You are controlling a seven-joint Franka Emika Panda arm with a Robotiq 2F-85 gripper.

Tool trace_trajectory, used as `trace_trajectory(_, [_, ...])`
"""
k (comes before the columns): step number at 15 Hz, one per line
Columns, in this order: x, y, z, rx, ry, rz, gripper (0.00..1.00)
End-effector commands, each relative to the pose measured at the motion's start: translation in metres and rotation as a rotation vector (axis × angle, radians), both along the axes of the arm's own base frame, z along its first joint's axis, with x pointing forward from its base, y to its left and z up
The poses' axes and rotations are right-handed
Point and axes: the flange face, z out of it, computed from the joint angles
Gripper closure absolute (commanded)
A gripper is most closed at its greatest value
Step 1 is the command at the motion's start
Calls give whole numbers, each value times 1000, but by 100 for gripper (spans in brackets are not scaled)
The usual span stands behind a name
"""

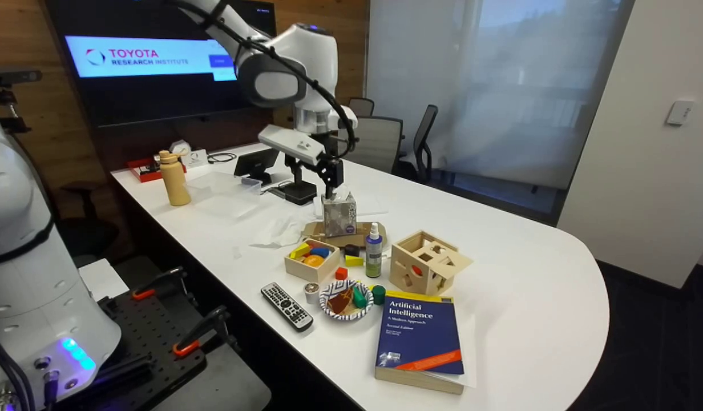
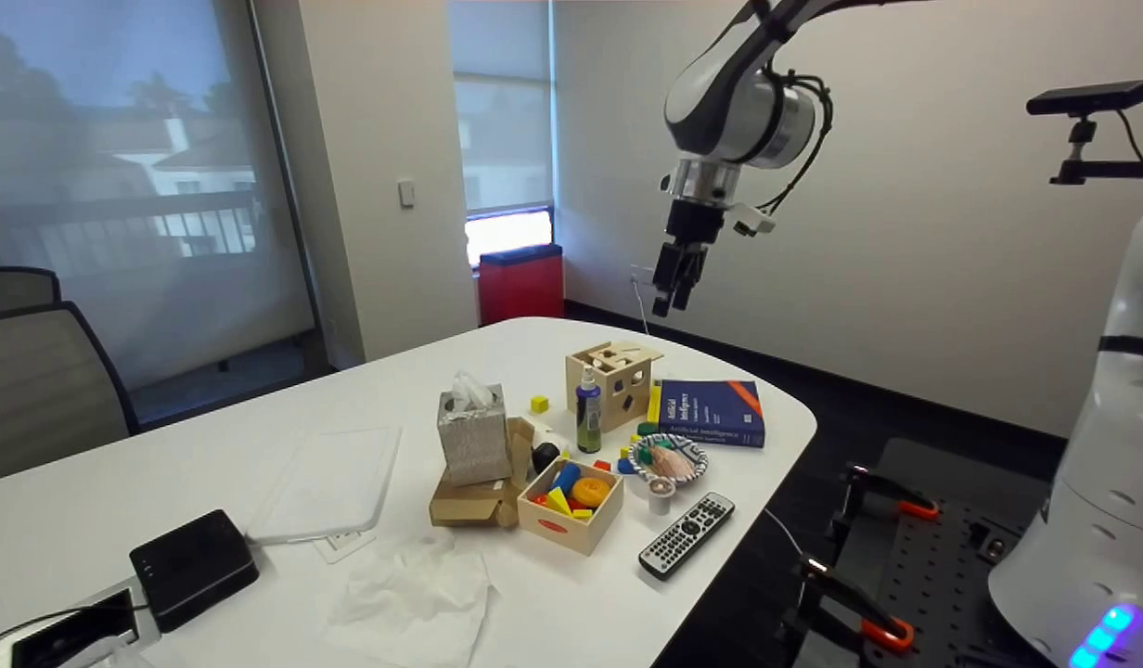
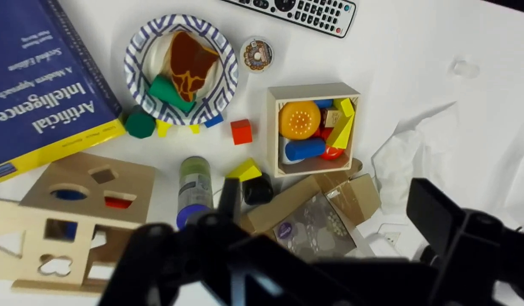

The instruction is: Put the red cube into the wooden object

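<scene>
Claw (image 3: 323, 193), its jaws parted wide, is seen along the bottom of the wrist view. At upper left the blue book (image 3: 41, 76) is shown, with the wooden box (image 3: 84, 238) below; the patterned bowl (image 3: 226, 80) is followed — near the centre — by the red cube (image 3: 241, 132), set on the desk (image 3: 398, 51), and the toy-filled tray (image 3: 313, 91).

Soft daylight filters through the roller shades (image 2: 503, 134) and flares white at one uncovered window strip (image 2: 509, 235) (the television (image 1: 157, 60) glows, too); the tabletop (image 1: 528, 285) before me carries only faint shadows, and in the wrist view the gripper (image 3: 326, 197) looms black, blurred.
</scene>
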Motion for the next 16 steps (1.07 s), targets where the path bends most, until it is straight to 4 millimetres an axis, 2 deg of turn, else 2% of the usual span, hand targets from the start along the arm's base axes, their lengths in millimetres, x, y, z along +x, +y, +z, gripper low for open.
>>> trace_trajectory(1, [36,4,-63,18,59,13,0])
trace_trajectory(3, [50,7,-94,-8,87,16,0])
trace_trajectory(8, [80,-2,-159,-36,84,19,0])
trace_trajectory(13, [107,-13,-206,-45,80,26,0])
trace_trajectory(16, [117,-13,-229,-57,105,48,0])
